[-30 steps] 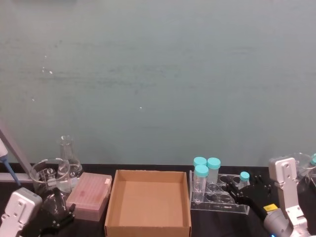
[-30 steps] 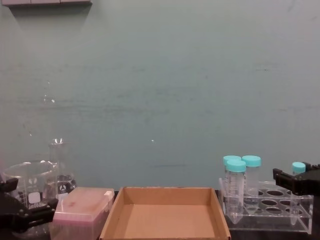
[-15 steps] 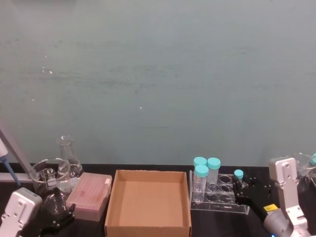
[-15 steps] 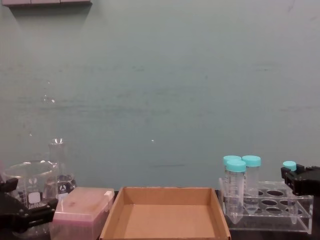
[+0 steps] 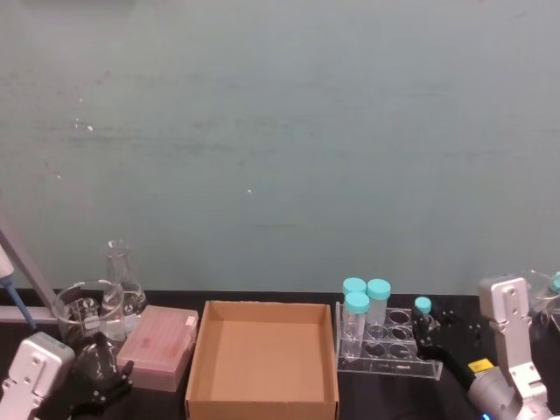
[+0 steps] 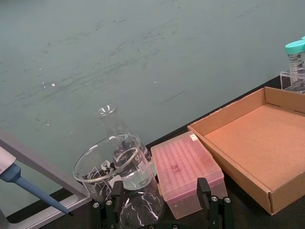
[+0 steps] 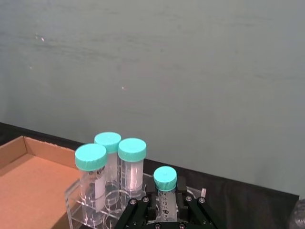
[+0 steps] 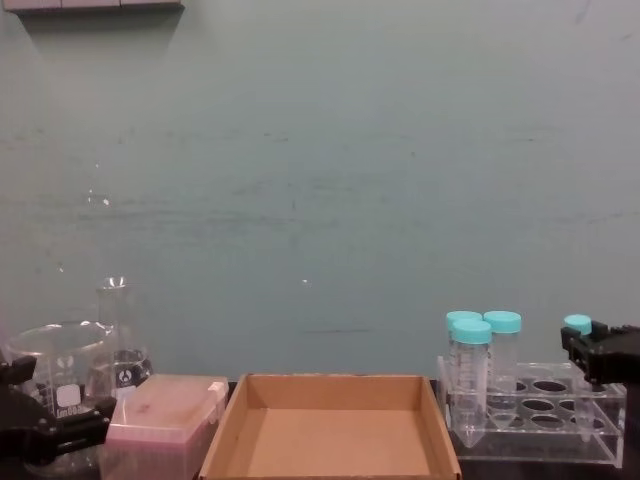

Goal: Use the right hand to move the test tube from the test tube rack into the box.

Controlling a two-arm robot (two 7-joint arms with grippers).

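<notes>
- Step in hand: the lift at the rack. Lift-out appears to have just begun.
- Right gripper: at the rack's right end, its two black fingers pressed against either side of the tube just below the teal cap. It reads as clamped on the tube.
- Tube: upright at the right end of the rack. The cap stands about level with the caps of the three fat tubes at the rack's left end. The lower part appears to sit inside the rack; whether the tip rests on the bottom tier cannot be told.
- Box: empty, just beside the rack on its left, open side up.
- Left gripper: parked low at the left of the table, fingers apart, nothing held, near the beaker and the pink box.
- Next move, as judged: continue the straight vertical lift until the conical tip clears the top tier, then travel left over the fat tubes or around them, then a low release inside the box.
- Risk, as judged: any sideways pull before the tip is clear could drag or tip the rack.
</notes>
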